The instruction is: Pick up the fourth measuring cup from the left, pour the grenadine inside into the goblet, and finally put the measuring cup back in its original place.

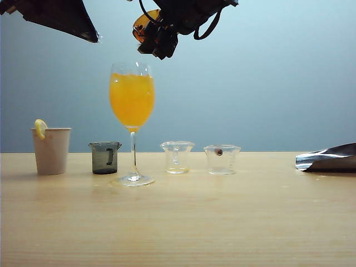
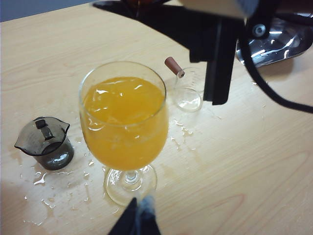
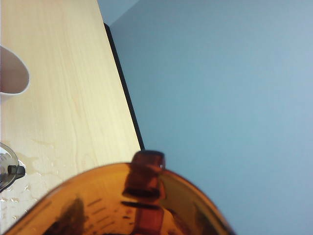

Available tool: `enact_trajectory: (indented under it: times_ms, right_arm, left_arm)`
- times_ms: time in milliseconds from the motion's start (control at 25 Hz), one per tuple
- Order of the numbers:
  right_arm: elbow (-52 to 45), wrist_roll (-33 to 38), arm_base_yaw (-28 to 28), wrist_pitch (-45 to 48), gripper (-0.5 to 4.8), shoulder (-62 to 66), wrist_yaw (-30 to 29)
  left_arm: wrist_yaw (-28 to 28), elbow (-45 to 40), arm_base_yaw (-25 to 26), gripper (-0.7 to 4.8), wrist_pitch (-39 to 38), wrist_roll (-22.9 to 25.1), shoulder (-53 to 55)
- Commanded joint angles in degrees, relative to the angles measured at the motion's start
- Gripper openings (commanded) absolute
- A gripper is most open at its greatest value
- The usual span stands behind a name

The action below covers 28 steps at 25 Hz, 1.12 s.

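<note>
Right gripper [image 1: 158, 40] was held closed on the fourth measuring cup [image 1: 143, 25], tilted above the goblet [image 1: 132, 100] for pouring. Left gripper [image 2: 137, 220] was parked near the goblet's foot, opening indeterminate.

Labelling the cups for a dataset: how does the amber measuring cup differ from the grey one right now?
The amber cup hangs in the right gripper above the goblet; the grey cup stands on the table. The amber one is tilted, the grey one upright. The amber is warm orange-brown, the grey smoky dark. Both are small translucent cups with a handle.
</note>
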Motion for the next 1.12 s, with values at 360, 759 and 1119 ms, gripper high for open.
enact_trajectory:
  times_ms: [360, 759, 1119]
  right_arm:
    - [0.31, -6.67, 1.03, 3.58, 0.98, 1.36, 1.22]
    - [0.31, -9.11, 1.44, 5.73, 0.98, 1.70, 2.71]
    - [0.28, -12.15, 1.57, 6.47, 0.98, 1.68, 3.06]
  left_arm:
    - [0.00, 0.22, 0.07, -0.05, 0.55, -0.15, -0.11]
    - [0.00, 0.22, 0.07, -0.05, 0.52, -0.15, -0.11]
    - [0.00, 0.22, 0.07, -0.05, 0.55, -0.15, -0.11]
